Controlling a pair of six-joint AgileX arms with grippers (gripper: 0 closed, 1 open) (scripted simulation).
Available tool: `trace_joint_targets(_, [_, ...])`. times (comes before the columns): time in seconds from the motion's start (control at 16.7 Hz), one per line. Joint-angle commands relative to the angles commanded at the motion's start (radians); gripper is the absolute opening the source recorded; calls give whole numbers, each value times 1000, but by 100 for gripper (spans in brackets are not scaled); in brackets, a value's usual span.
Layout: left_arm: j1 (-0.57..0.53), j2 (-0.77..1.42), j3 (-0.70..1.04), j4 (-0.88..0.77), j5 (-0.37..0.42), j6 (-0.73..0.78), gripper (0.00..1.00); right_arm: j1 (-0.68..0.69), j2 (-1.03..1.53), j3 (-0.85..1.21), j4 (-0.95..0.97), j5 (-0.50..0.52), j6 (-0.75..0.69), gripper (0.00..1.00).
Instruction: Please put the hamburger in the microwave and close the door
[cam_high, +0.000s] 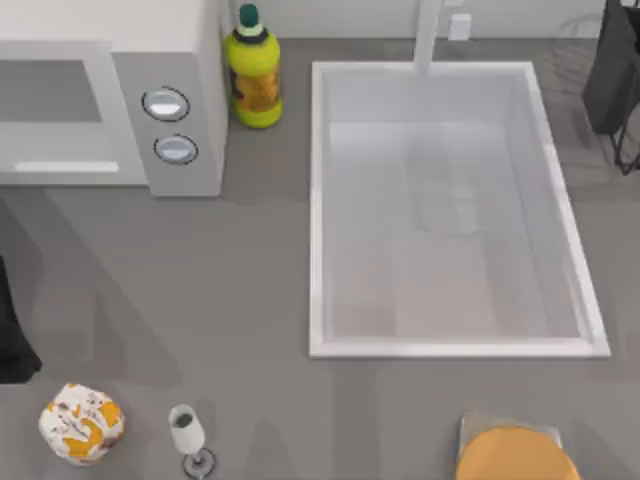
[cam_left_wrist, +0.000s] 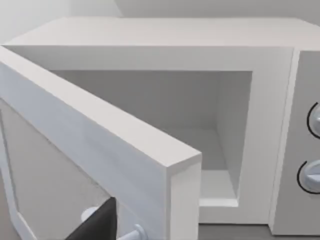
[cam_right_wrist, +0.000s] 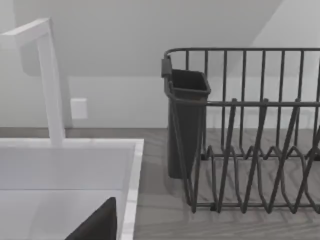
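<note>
As the microwave (cam_high: 185, 100) stands: it sits at the back left of the tabletop (cam_high: 250, 300), and in the left wrist view its wide cavity is bare.
Door (cam_left_wrist: 100, 150): it is swung partly out from the front, with the free edge toward the wrist camera, so the opening is half screened.
Step in hand: we judge it to be moving on to pick up the hamburger, since the door is already open enough.
How to do it well: we should move clear of the pale handle without swinging the door, then come down over the hamburger. The fingers should sit on both sides of it before we close them.
Hamburger (cam_high: 82, 424): it rests on the tabletop at the front left, well apart from the microwave, with nothing holding it.
Wine glass (cam_high: 187, 432): it stands upright near the hamburger, and we think a careless reach could tip it.
Left gripper (cam_left_wrist: 95, 227): a dark tip shows just beside the handle. We cannot tell whether it touches the handle, or whether the grip is released or clenched.
Right gripper (cam_right_wrist: 95, 225): it is parked in front of the sink, facing the dish rack (cam_right_wrist: 250, 130). We cannot tell its grip either.
</note>
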Motion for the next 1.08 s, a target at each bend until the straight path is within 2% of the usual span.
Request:
trace_joint_targets(0.24, [-11, 34, 30, -32, 0, 10, 100, 0, 0, 0, 0, 0, 0, 100])
trace_joint_targets(0.48, [-61, 226, 171, -195, 0, 56, 100, 0, 0, 0, 0, 0, 0, 100])
trace_joint_targets(1.08, [-239, 1169, 666, -780, 1, 218, 100, 0, 0, 0, 0, 0, 0, 100])
